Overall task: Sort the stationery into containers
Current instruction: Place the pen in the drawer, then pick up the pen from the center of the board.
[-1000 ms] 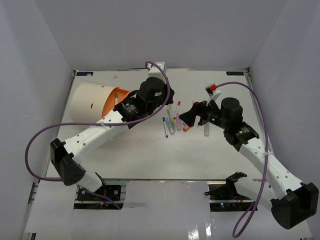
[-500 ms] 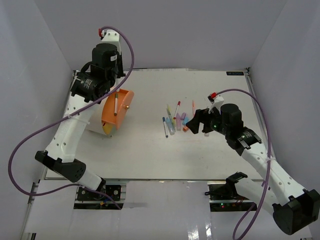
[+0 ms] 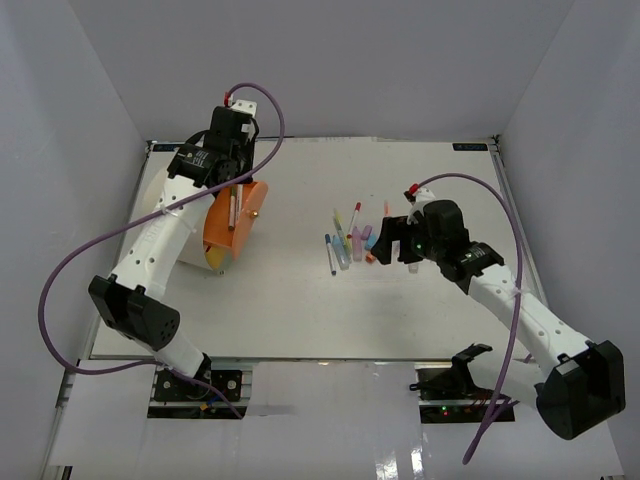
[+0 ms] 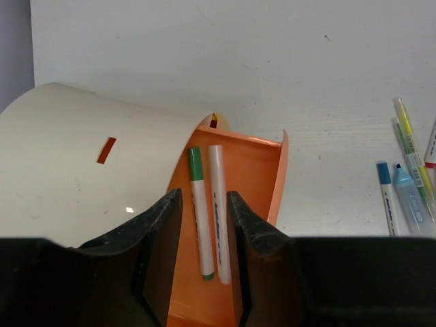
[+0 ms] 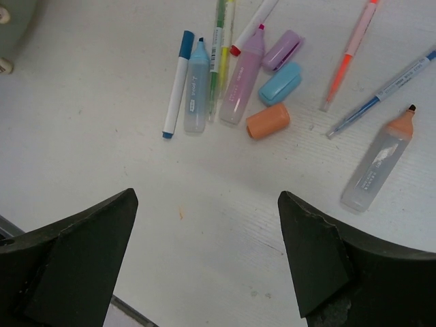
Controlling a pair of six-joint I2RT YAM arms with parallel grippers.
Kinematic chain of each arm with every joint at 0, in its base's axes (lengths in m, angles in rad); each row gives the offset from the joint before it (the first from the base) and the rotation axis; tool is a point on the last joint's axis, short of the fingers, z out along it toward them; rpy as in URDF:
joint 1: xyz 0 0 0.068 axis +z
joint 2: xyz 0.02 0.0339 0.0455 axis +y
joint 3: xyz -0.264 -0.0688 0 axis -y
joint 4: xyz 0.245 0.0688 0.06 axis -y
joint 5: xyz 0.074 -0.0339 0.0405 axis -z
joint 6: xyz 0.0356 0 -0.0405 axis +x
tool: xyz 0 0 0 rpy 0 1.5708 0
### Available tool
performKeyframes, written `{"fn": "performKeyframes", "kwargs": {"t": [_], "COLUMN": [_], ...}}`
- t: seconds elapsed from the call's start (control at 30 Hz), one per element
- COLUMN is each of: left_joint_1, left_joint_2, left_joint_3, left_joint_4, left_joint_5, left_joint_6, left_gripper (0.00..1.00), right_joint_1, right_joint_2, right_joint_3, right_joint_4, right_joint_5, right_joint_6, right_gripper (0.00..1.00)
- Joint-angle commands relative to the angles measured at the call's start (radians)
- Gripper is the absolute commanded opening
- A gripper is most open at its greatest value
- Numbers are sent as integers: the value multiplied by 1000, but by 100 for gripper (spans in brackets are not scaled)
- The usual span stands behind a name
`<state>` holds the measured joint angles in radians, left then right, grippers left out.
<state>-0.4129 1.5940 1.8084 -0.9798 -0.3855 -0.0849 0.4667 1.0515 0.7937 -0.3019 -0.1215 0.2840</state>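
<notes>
cream cyl [image 4: 88,163], orange drawer [image 4: 255,177] w/ 2 pens [image 4: 218,218] inside; l jaws slightly parted, r jaws spread wide

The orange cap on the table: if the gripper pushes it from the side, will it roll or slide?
The orange cap looks short and rounded, lying on its side, so it may roll. It seems small beside the purple highlighter, so probably light and easily flicked.

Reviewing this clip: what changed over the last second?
The left gripper swung from mid-table back to the orange drawer and parted its jaws over a white pen lying there. The right gripper crept toward the stationery pile, jaws open throughout. The pile is unmoved.
</notes>
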Motion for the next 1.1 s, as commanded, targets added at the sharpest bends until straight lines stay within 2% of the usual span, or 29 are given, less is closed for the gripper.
{"fn": "performKeyframes", "kwargs": {"t": [0.0, 0.13, 0.27, 0.33, 0.37, 0.4, 0.57, 0.8, 0.93, 1.07], "left_joint_1": [8, 10, 10, 10, 10, 10, 10, 10, 10, 10], "left_joint_2": [-37, -58, -106, -165, -193, -222, -455, -682, -761, -799], "left_joint_3": [14, 19, 17, -4, -35, -56, -219, -415, -472, -504], "left_joint_4": [9, 9, 18, 44, 74, 95, 211, 220, 201, 156], "left_joint_5": [11, 19, 25, 40, 63, 72, 123, 160, 171, 177], "left_joint_6": [-9, -13, -32, -50, -56, -64, -111, -136, -153, -173], "left_gripper": [44, 54, 69, 83, 93, 97, 98, 98, 98, 98], "right_joint_1": [-2, -2, -2, -2, -2, -2, 4, 50, 76, 89], "right_joint_2": [50, 137, 270, 321, 376, 405, 588, 803, 918, 995], "right_joint_3": [84, 166, 257, 300, 344, 369, 502, 712, 788, 841], "right_joint_4": [4, -5, -28, -57, -66, -75, -112, -157, -172, -183], "right_joint_5": [54, 112, 200, 258, 281, 289, 313, 370, 385, 445], "right_joint_6": [-8, -8, 9, 24, 30, 35, 86, 133, 184, 227], "right_gripper": [90, 92, 96, 100, 98, 95, 85, 73, 71, 62]}}
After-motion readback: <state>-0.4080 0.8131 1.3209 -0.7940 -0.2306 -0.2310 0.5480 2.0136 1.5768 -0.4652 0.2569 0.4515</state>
